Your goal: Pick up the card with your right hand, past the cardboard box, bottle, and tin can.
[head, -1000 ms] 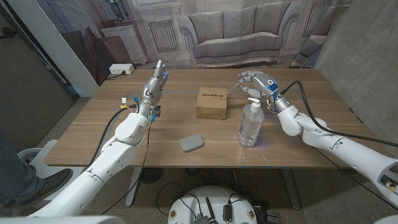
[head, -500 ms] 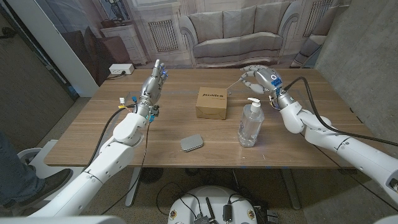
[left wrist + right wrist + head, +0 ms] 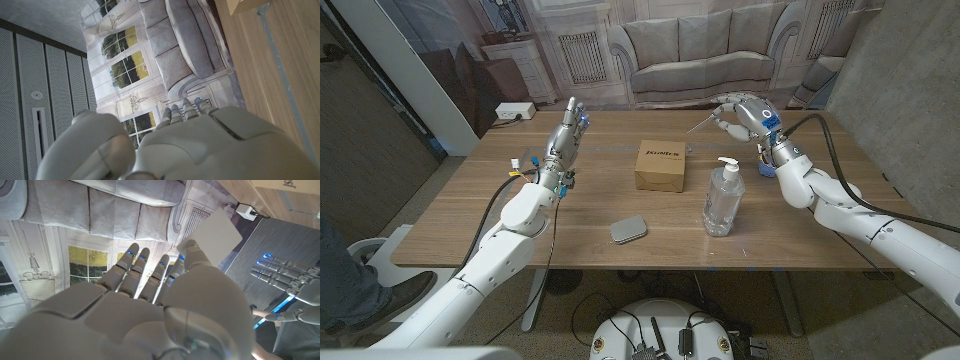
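Observation:
My right hand point(image 3: 741, 112) is raised over the table's far right part and pinches a thin white card point(image 3: 699, 124) at its fingertips. In the right wrist view the card point(image 3: 215, 239) sticks out past my right hand point(image 3: 150, 305). The brown cardboard box point(image 3: 660, 164) sits mid-table, left of and nearer than that hand. The clear pump bottle point(image 3: 723, 198) stands in front of the hand. A flat grey tin can point(image 3: 628, 229) lies near the front edge. My left hand point(image 3: 567, 134) stands upright at the left with fingers straight, holding nothing.
The wooden table point(image 3: 590, 210) has bare wood on its left and right parts. A sofa backdrop point(image 3: 700, 50) hangs behind it. A person's leg and shoe point(image 3: 360, 285) show at the left edge. My left hand point(image 3: 280, 275) also shows in the right wrist view.
My right hand has lifted the card up and away from the box, moving towards the far right. The left hand and the table objects have stayed put.

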Controlling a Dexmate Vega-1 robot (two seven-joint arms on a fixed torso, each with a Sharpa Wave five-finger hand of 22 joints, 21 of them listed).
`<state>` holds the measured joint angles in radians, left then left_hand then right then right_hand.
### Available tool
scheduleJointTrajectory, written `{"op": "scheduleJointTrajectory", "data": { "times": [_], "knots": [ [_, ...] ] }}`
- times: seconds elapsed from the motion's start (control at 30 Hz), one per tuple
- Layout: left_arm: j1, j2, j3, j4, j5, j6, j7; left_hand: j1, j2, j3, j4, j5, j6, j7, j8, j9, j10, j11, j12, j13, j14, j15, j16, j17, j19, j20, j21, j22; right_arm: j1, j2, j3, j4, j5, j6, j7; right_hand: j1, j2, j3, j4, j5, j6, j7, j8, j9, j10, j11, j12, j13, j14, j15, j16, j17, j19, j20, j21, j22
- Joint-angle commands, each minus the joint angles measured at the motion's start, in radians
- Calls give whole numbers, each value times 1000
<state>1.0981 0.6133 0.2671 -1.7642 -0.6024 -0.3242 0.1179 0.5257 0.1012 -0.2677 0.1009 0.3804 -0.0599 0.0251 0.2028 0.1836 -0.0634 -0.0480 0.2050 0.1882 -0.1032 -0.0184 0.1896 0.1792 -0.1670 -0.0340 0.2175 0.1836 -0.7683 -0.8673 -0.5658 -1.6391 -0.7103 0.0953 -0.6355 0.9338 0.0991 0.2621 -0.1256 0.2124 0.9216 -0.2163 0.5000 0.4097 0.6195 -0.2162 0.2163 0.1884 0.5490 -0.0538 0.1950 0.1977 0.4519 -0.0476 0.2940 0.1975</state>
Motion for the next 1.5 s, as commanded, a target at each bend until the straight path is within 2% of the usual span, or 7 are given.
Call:
{"op": "scheduleJointTrajectory", "data": {
  "times": [0.03,0.53,0.97,1.5],
  "knots": [
    [12,12,-8,-10,-5,1,-5,1,5,-10,-1,7,6,-3,-4,4,5,1,-1,2,-3,3,-1,4,-9,-47,-6,2,-57,-26,76,-133,49,-91,112,3,1,-6,1,-3,7,1,8,7,6,1,-3,5,-3,-147,-3,5,-7,-104,-6,3],
    [30,23,-19,-15,-15,-2,-16,3,7,-12,-1,6,11,0,-3,4,8,1,0,2,-2,4,-1,3,-9,-47,-7,2,-107,-49,155,-269,111,-171,228,1,1,-11,3,-3,4,1,12,9,-1,1,-6,4,-11,-145,-5,4,-17,-100,-12,3],
    [3,24,-10,6,-26,14,-35,4,8,-14,-1,6,16,0,-1,4,11,1,1,1,-1,3,-1,3,-8,-47,-7,2,-118,-51,182,-308,109,-193,253,2,3,-13,4,-3,4,2,14,7,-3,1,-7,5,-13,-146,-4,4,-19,-99,-15,2],
    [-32,26,8,13,-20,37,-44,5,9,-15,-1,6,18,0,-1,4,11,0,1,1,-1,3,-1,3,-7,-47,-7,2,-141,-65,246,-371,133,-229,275,2,4,-17,6,-3,2,-1,15,7,-4,2,-7,5,-14,-146,-4,4,-22,-101,-19,1]
  ]
}}
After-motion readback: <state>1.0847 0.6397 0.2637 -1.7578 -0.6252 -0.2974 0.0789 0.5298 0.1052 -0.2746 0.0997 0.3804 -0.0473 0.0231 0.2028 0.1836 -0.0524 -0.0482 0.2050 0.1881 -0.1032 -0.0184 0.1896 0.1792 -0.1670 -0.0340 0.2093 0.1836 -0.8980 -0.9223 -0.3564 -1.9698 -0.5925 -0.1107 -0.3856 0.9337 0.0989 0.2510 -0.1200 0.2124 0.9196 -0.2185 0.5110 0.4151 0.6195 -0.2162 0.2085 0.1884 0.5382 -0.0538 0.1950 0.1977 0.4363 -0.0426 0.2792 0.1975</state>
